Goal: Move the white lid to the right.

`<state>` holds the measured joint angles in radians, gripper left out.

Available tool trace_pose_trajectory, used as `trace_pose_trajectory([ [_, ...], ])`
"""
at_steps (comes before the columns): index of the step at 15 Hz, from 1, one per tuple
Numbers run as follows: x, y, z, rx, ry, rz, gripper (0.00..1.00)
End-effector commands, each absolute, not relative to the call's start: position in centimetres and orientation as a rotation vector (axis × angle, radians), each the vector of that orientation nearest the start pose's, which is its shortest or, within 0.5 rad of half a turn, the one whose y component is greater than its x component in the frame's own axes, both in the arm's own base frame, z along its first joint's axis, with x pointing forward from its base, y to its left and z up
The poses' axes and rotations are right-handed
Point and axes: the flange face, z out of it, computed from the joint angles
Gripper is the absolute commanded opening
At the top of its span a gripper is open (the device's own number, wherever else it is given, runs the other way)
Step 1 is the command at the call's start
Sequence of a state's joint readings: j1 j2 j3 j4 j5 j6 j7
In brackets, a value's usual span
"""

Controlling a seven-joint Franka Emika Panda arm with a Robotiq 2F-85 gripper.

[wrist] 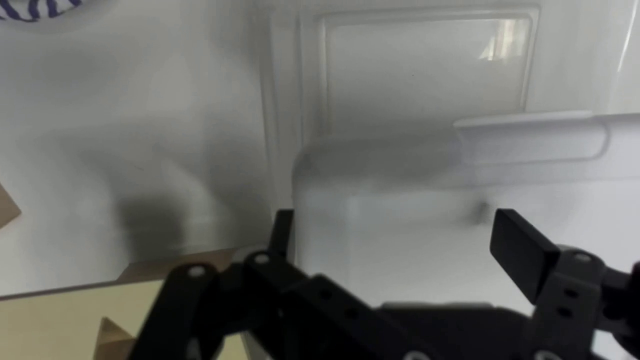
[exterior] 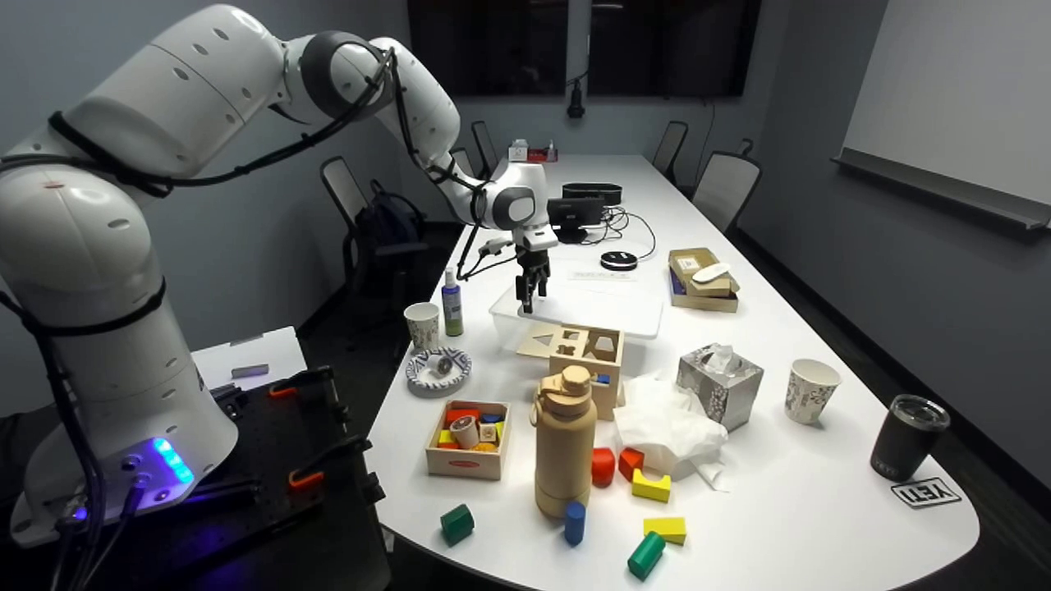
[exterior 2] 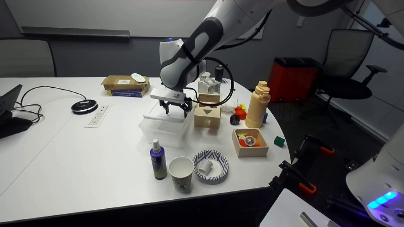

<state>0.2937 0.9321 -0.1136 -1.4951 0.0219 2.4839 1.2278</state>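
Observation:
The white lid [exterior: 608, 308] lies across the top of a clear plastic box [exterior 2: 164, 134]. In the wrist view the lid [wrist: 390, 260] covers only part of the box [wrist: 425, 75], and the box's inside shows beside it. The lid also shows in an exterior view [exterior 2: 157, 114]. My gripper [wrist: 392, 212] is open with nothing between its fingers. One finger is just outside the lid's long edge, the other is over the lid's top. Both exterior views show the gripper [exterior: 534, 300] [exterior 2: 176, 114] pointing down at the lid; I cannot tell whether it touches.
A wooden shape-sorter box [exterior: 587, 353] stands close beside the plastic box. A spray bottle [exterior 2: 158, 160], paper cup [exterior 2: 181, 175] and patterned bowl [exterior 2: 210, 165] stand nearby. A tan bottle [exterior: 565, 443], block tray [exterior: 466, 443], tissue box [exterior: 721, 386] and cardboard boxes [exterior 2: 126, 85] are also on the table.

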Motion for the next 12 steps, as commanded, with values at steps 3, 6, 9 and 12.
trace_pose_trajectory([
  [3, 69.1, 17.5, 14.0, -2.757, 1.509, -0.127, 1.00],
  [6, 68.7, 18.9, 13.3, -2.769, 1.484, -0.112, 1.00],
  [9, 68.3, 19.1, 12.4, -2.786, 1.486, -0.108, 1.00],
  [12, 68.3, 18.8, 11.7, -2.793, 1.488, -0.111, 1.00],
])
